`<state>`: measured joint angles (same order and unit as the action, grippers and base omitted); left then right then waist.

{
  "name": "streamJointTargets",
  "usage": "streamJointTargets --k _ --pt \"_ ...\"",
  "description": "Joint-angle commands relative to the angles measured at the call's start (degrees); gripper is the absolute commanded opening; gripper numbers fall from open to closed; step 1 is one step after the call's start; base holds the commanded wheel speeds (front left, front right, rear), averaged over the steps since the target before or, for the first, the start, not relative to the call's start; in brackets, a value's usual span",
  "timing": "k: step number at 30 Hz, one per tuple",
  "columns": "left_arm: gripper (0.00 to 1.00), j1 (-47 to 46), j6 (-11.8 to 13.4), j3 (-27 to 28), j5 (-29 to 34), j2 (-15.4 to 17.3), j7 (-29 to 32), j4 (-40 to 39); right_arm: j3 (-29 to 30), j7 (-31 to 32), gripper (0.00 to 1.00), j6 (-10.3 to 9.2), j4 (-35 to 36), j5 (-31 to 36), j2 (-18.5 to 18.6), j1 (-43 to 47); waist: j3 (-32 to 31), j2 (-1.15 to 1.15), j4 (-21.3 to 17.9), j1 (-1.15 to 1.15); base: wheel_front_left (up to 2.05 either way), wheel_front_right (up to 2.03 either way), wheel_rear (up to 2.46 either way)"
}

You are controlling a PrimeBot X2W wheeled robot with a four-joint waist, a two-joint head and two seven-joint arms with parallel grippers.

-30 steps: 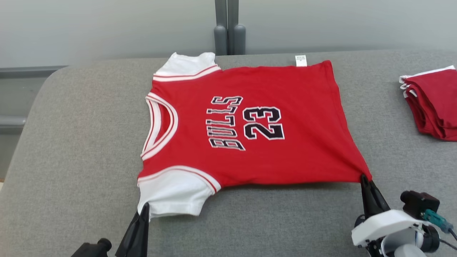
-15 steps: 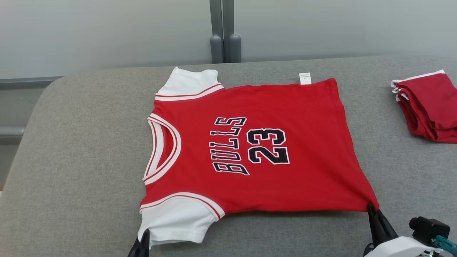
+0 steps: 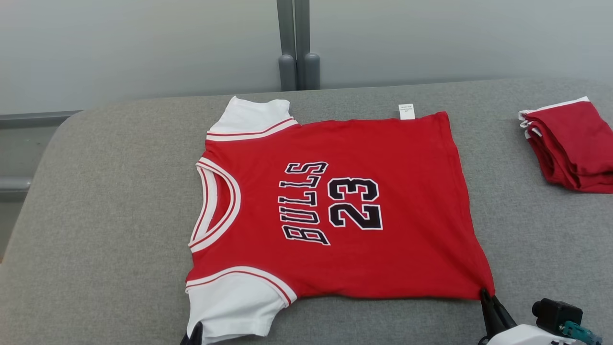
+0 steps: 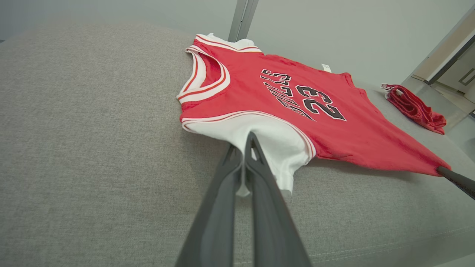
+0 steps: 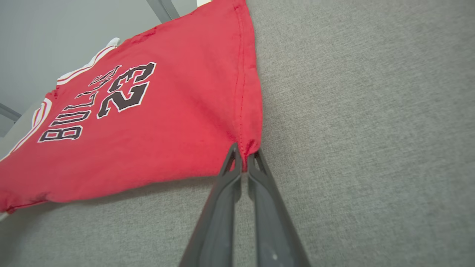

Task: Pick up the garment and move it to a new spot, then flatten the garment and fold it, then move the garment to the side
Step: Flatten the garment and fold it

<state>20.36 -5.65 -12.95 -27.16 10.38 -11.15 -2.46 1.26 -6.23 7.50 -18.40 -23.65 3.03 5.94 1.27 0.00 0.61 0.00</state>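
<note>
**Jersey (image 3: 335, 211) pinched at two near corners**

Red with white sleeves and "BULLS 23" in black, it lies spread face up on the grey cushion (image 3: 96, 215), stretching away from both grippers. The left gripper (image 4: 249, 139) has its fingers pressed together on the edge of the near white sleeve, with a fold of white cloth caught between them. The right gripper (image 5: 243, 154) has its fingers closed on the near hem corner, which is drawn to a point at their tips. The cloth beside that corner stands slightly off the cushion, with shadow beneath. The collar lies ahead of the left gripper. A white tag (image 3: 406, 111) projects at the far hem corner, ahead and left of the right gripper. A pile (image 3: 570, 148) of folded red clothes lies ahead and right of it, well apart.
</note>
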Motion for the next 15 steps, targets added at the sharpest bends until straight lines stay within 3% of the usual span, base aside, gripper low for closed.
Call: streamJointTargets --k 1,8,15 --pt "0.00 0.96 -0.25 0.20 -0.32 0.63 0.21 -0.34 -0.17 -0.40 0.00 -0.03 -0.66 -0.36 0.11 -0.89 0.14 0.00 -0.12 0.00 0.00 0.00 0.00" --pt "0.00 -0.96 -0.87 -0.94 -2.17 0.59 0.80 -1.64 -1.14 -1.40 0.00 -0.03 -3.27 -1.52 0.03 -3.77 1.21 0.00 -0.35 0.00 0.00 0.00 0.00" --pt "0.00 -12.86 -0.58 -2.93 -0.42 -2.01 1.69 1.65 -1.62 -2.39 0.00 -0.02 -2.52 -3.50 0.45 -7.45 3.24 0.00 -0.50 0.00 0.00 0.00 0.00"
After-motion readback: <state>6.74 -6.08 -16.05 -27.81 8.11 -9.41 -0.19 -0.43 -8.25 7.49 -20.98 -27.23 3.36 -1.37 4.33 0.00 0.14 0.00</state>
